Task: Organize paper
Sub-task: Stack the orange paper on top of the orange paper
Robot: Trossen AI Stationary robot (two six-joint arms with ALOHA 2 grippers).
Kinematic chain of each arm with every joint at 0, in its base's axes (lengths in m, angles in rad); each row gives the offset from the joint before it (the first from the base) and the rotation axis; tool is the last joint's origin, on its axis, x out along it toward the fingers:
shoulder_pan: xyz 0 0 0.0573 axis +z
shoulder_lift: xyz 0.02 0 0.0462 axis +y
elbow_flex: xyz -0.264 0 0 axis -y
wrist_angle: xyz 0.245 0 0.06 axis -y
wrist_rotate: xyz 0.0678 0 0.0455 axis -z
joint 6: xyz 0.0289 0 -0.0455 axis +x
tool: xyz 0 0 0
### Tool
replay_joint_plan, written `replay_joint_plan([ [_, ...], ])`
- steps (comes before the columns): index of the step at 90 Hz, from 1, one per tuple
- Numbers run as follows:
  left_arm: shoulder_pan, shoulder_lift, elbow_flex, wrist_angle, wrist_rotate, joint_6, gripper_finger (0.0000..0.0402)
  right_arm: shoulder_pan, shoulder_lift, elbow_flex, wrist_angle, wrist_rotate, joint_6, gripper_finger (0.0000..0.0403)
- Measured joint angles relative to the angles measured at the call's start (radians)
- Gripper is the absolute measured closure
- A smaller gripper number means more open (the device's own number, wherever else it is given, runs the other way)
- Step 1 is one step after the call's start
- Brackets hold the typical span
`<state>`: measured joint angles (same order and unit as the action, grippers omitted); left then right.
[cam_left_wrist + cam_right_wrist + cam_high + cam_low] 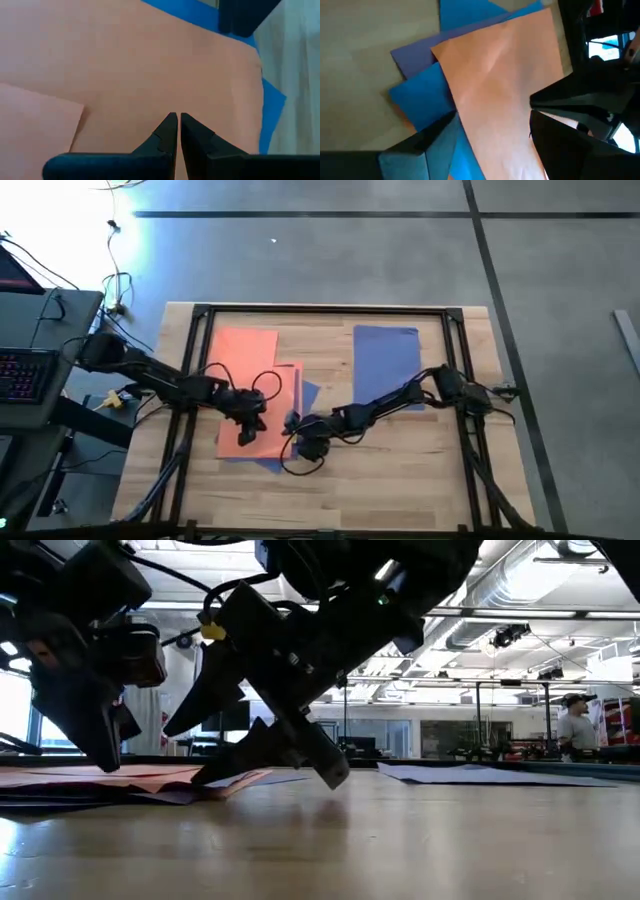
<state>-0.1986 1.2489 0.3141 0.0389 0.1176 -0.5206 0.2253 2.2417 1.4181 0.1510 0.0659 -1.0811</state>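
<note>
The wooden table (400, 470) carries a messy pile of orange, blue and purple paper (262, 380) left of centre; a separate blue sheet (385, 360) lies well apart. The left gripper (178, 122), fingers pinched together, presses the top orange sheet (150, 65). The right gripper (490, 127) straddles that sheet's edge, fingers spread wide. Best to pin firmly while sliding one sheet; the left arm crowds the path.
</note>
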Motion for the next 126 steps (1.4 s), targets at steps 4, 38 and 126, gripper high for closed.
replay_joint_plan([
  [4,0.000,0.024,0.000,0.019,0.000,0.000,0.0402,0.000,0.000,0.000,-0.008,-0.012,-0.001,0.0174],
  [38,0.000,0.216,0.005,0.327,0.026,0.046,0.0402,0.087,-0.027,0.001,-0.121,0.359,0.098,0.0174],
  [126,-0.001,0.202,0.117,0.255,0.023,0.202,0.0402,0.113,-0.056,0.004,-0.176,0.179,0.480,0.0399],
])
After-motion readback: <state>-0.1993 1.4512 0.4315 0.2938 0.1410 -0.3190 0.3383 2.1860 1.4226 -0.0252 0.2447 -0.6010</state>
